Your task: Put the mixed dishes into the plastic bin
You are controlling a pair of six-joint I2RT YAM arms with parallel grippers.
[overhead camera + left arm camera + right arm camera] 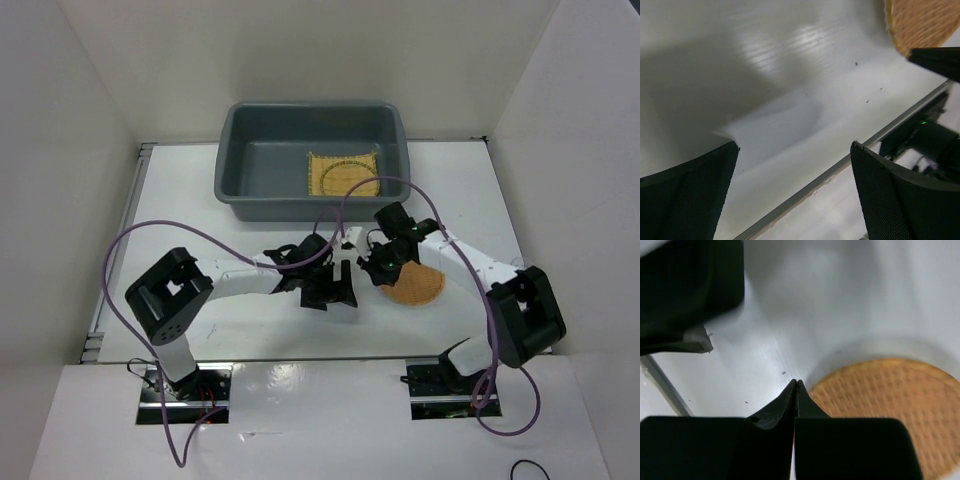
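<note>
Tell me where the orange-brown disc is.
Seen from above, the orange-brown disc lies on the table right of centre, just beside the right gripper, outside the grey bin.

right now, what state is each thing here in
bin: upright, mat inside
square mat: flat on the bin floor
yellow disc: seems to lie on the mat
orange disc: flat on the table, outside the bin
left gripper: open, empty
right gripper: shut, empty, tips by the orange disc's edge

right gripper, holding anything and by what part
Nothing. The right gripper is shut empty beside the orange-brown disc; the left gripper is open, empty.
</note>
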